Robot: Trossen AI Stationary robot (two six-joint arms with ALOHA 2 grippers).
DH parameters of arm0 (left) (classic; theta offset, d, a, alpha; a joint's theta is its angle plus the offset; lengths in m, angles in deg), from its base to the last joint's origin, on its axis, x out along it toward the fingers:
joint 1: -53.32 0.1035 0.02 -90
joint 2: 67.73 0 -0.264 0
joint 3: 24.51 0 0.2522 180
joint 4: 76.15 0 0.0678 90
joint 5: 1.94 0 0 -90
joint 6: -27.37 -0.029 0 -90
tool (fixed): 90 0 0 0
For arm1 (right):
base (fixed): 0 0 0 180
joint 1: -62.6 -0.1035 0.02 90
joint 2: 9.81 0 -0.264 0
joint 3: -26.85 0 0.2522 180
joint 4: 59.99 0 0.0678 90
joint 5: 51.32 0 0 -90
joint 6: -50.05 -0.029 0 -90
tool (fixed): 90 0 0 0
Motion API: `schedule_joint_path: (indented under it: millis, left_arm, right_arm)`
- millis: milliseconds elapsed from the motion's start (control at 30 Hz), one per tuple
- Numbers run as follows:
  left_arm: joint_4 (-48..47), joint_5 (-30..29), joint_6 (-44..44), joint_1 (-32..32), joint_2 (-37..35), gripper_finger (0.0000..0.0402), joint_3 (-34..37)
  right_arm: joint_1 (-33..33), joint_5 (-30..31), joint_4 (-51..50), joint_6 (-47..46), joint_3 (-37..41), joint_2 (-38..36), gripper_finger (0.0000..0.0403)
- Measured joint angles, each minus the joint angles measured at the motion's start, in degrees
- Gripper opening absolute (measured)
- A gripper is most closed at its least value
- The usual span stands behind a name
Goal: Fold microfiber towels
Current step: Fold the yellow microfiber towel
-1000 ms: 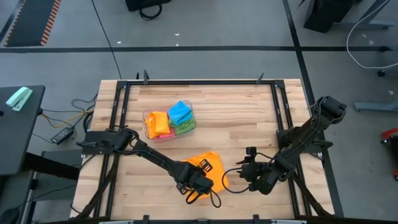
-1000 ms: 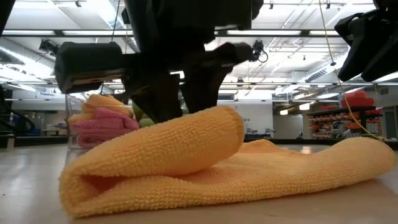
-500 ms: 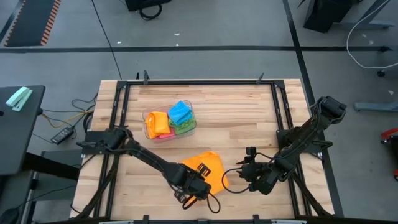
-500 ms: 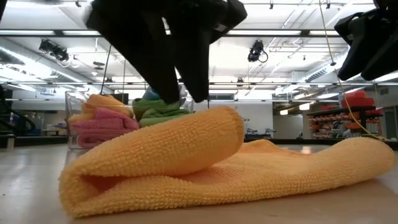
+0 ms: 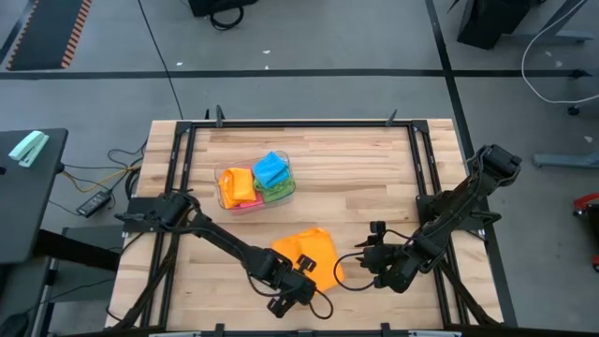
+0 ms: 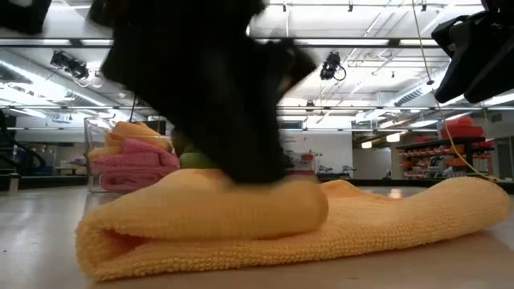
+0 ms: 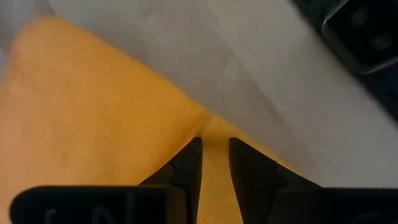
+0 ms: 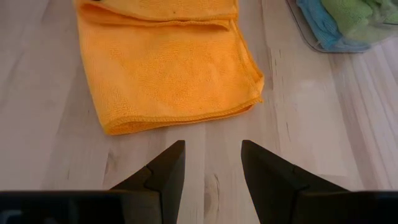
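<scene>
Orange towel (image 5: 312,255) folded on the counter (image 5: 365,173), near the front edge, between both arms. Left gripper (image 5: 293,291) down on its near corner, fingers (image 7: 188,168) narrowly parted with a strip of orange cloth between them; whether actually pinched, cannot tell. Low view partly blocked by that dark gripper pressing the top fold. Right gripper (image 8: 211,163) just beside the towel, fingers spread, holding nothing. Tub (image 5: 223,177) farther back with pink, green, blue and orange towels (image 5: 256,180), partly hidden.
</scene>
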Motion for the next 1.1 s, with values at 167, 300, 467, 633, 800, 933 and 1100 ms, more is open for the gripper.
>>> schedule_joint_path:
  millis: [167,300,467,633,800,933,1100]
  left_arm:
    - [5.26,0.00,0.00,0.26,0.14,0.0077,5.73]
    - [5.99,-0.16,-0.02,0.28,0.04,0.0071,6.44]
    - [0.44,-0.35,-2.32,-0.38,0.03,0.0068,1.85]
    - [-12.15,-8.23,-4.21,-1.03,0.00,0.0065,-4.78]
    - [-23.35,-18.92,-5.31,0.85,0.00,0.0058,-6.44]
    - [-26.19,-19.97,-3.27,3.91,0.51,0.0052,-6.37]
    - [-26.44,-19.85,-2.54,7.19,2.77,0.0052,-6.35]
  right_arm:
    - [0.00,0.00,0.00,0.04,0.00,0.00,0.0166]
    - [0.00,0.00,0.00,0.02,0.00,-0.01,0.0166]
    - [0.00,0.00,-0.02,-0.09,0.00,0.00,0.0166]
    - [0.00,0.02,0.00,-0.07,0.00,-0.02,0.0166]
    - [0.00,0.02,0.00,-0.05,0.00,-0.01,0.0166]
    - [0.00,0.02,0.02,-0.04,0.00,0.00,0.0166]
    - [0.00,0.02,0.02,-0.04,0.00,0.00,0.0166]
